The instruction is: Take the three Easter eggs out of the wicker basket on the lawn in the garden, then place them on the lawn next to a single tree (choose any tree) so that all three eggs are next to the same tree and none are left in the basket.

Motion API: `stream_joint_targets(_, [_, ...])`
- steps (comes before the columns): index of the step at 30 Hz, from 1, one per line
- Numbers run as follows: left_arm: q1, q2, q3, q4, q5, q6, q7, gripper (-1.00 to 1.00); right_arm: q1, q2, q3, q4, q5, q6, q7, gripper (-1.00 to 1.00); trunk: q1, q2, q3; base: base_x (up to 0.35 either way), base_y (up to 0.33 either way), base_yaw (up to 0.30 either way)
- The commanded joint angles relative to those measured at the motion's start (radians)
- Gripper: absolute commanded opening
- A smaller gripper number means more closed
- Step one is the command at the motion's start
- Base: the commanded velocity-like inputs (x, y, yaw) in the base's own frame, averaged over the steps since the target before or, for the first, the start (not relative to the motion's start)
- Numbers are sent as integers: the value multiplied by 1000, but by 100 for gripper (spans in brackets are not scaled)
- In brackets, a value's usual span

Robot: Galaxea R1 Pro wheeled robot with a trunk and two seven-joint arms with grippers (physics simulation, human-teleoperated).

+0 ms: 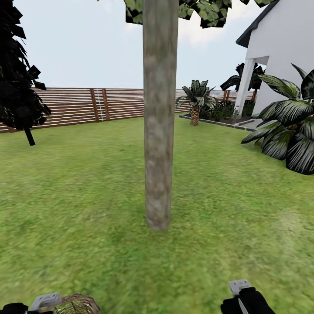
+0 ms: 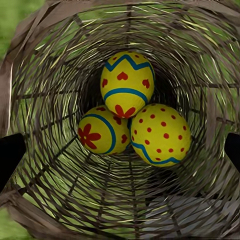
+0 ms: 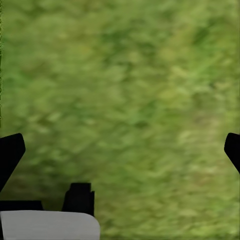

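Observation:
Three yellow Easter eggs lie together in the bottom of the wicker basket [image 2: 45,80]: one with a blue zigzag and red hearts [image 2: 126,75], one with a red flower [image 2: 102,132], one with red dots [image 2: 161,134]. My left gripper [image 1: 47,302] hangs open over the basket's mouth, its dark fingertips [image 2: 10,155] wide apart at either side. The basket [image 1: 78,305] rests on the lawn [image 1: 78,196] at the head view's lower left. The tree [image 1: 159,131], a thick grey-brown trunk, rises just ahead. My right gripper [image 1: 240,288] is open over bare grass [image 3: 125,100].
A black tree [image 1: 19,74] stands at the far left before the brown slat fence [image 1: 87,107]. A short palm [image 1: 195,102] and the white house [image 1: 283,56] are at the back right. A large dark-leaved plant [image 1: 292,131] spreads at the right.

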Motion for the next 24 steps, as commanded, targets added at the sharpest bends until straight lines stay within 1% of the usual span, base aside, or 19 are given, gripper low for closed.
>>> stream_joint_targets(1, [0,-1,2,-15,1,31,4,100,0,1,2,2,6,4,6,100,0,-1,-1,0,0,0])
stream_joint_targets(2, [-1,-1,2,-21,1,47,6,100,0,2,2,3,6,3,5,100,0,-1,-1,0,0,0])
stream_joint_targets(5, [-4,1,2,-46,2,162,12,100,0,4,2,9,7,2,5,100,0,-1,-1,0,0,0])
stream_joint_targets(6, [-8,6,3,-52,2,192,14,100,0,5,1,10,7,2,5,100,0,-1,-1,0,0,0])
stream_joint_targets(7, [-11,15,5,-51,3,204,14,100,0,5,1,10,6,2,6,100,0,-1,-1,0,0,0])
stream_joint_targets(9, [-16,41,10,-46,6,216,13,100,0,5,1,10,6,2,6,100,0,-1,-1,0,0,0])
stream_joint_targets(11, [-35,63,14,-22,9,222,10,100,0,6,1,11,6,2,6,100,0,-1,-1,0,0,0])
stream_joint_targets(13, [-79,80,17,11,17,224,6,100,0,6,2,12,6,2,6,100,0,-1,-1,0,0,0])
stream_joint_targets(14, [-102,84,19,24,24,224,5,100,0,6,2,12,6,2,6,100,0,-1,-1,0,0,0])
stream_joint_targets(17, [-137,83,20,40,37,223,7,100,0,6,2,11,6,2,6,100,0,-1,-1,0,0,0])
stream_joint_targets(20, [-145,86,22,45,41,223,10,100,0,4,1,11,6,3,7,100,0,-1,-1,0,0,0])
stream_joint_targets(24, [-149,83,22,54,39,222,21,100,0,5,1,11,6,2,7,100,0,-1,-1,0,0,0])
